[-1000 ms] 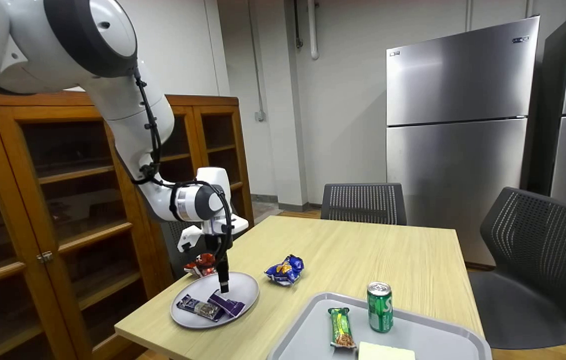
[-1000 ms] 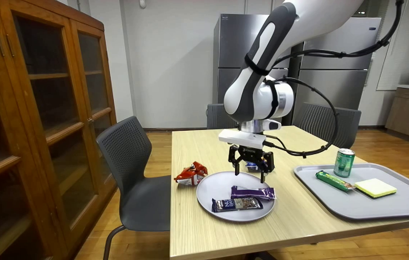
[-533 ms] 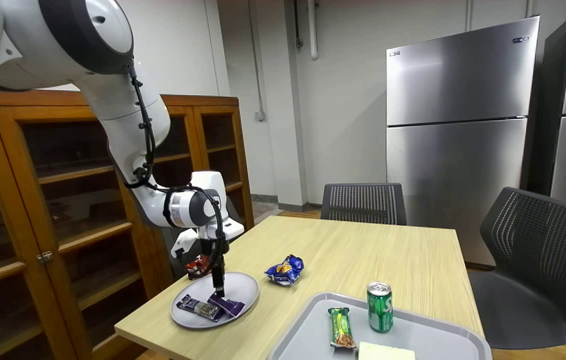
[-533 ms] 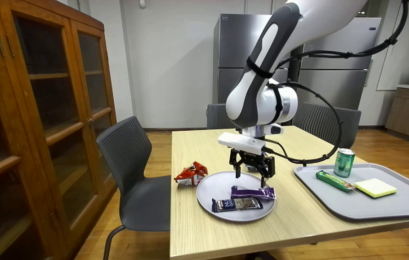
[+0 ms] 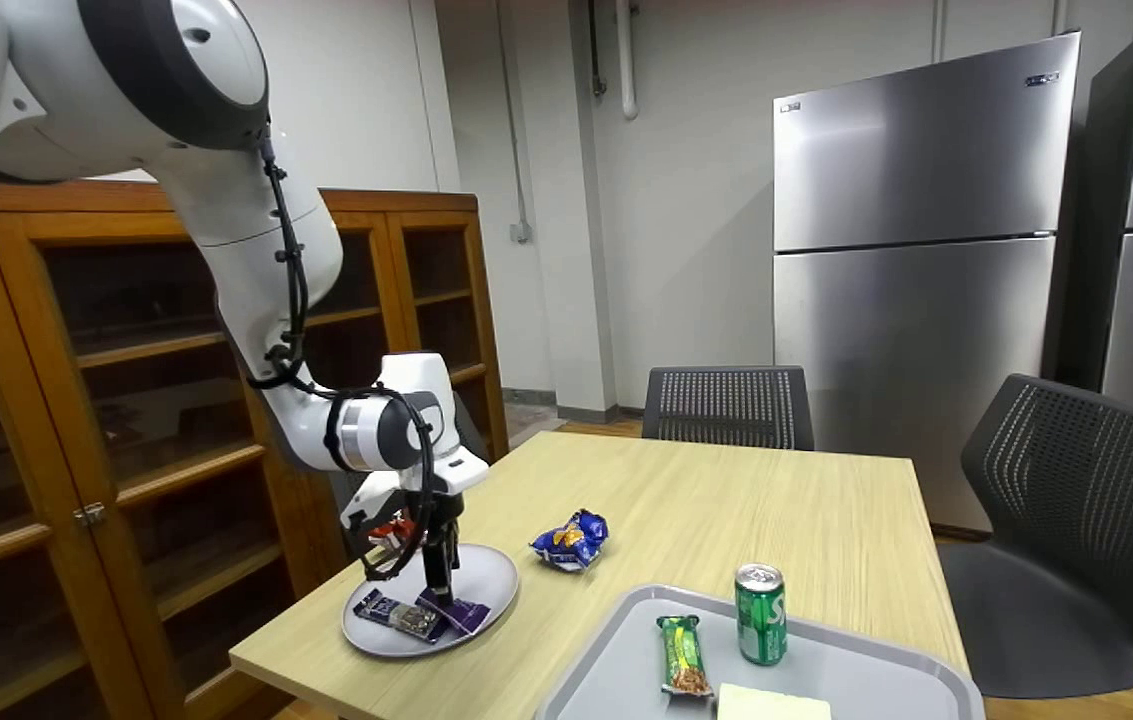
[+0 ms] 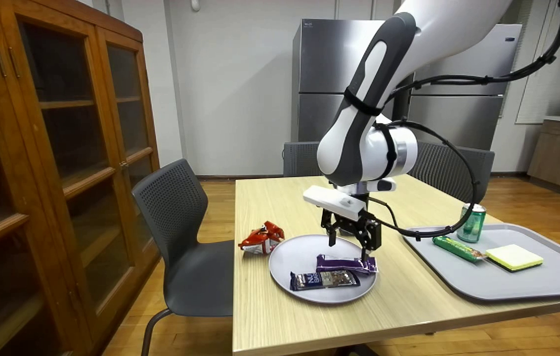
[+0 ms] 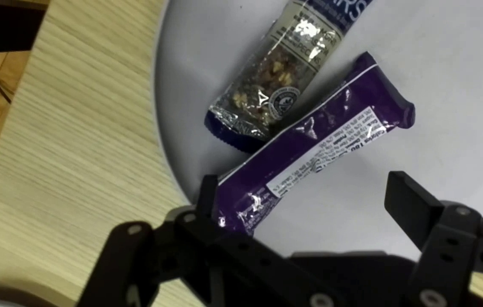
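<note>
Standing wide apart over plate [image 7: 450, 98], jaws near purple bar [image 7: 309, 143], rim [image 7: 154, 85] close, bare plate alongside.

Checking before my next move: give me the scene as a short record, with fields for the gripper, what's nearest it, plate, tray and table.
Gripper: open, holding nothing, low over the plate
Nearest: purple bar; one finger is right by its end, contact unclear
Plate: purple bar and a nut bar, lying next to each other
Tray: green snack bar, upright green can, flat yellow block
Table: red bag beside the plate, blue bag apart from it
</note>
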Available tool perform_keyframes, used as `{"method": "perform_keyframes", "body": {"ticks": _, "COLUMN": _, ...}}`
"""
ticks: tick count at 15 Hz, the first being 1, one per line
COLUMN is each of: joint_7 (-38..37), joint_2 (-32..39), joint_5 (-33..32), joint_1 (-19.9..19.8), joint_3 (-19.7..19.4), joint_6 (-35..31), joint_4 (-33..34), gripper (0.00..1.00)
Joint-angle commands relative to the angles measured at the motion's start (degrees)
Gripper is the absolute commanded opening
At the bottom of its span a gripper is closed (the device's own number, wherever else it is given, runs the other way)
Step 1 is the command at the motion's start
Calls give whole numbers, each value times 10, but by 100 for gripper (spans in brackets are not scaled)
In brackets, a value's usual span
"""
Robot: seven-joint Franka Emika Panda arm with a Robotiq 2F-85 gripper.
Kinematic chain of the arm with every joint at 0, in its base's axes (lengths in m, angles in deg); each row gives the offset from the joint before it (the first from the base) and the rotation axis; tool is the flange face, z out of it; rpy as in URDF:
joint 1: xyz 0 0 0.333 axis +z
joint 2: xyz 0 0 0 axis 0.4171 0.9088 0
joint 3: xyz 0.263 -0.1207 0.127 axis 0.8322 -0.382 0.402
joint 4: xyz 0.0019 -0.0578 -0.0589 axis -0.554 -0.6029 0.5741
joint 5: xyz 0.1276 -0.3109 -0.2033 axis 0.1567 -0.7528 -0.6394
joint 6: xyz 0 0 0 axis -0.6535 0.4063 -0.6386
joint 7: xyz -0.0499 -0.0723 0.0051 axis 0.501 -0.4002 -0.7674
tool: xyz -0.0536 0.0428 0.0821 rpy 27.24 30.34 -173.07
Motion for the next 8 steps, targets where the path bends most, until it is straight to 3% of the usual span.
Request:
{"method": "perform_keyframes", "body": {"ticks": 1, "joint_7": -40, "joint_2": -6, "joint_5": 11, "joint_1": 4, "joint_3": -4, "joint_6": -8, "joint_4": -14, "gripper": 100}}
{"method": "perform_keyframes", "body": {"ticks": 8, "joint_7": -77, "joint_2": 12, "joint_5": 10, "joint_1": -2, "joint_3": 0, "joint_6": -15, "joint_4": -10, "gripper": 100}}
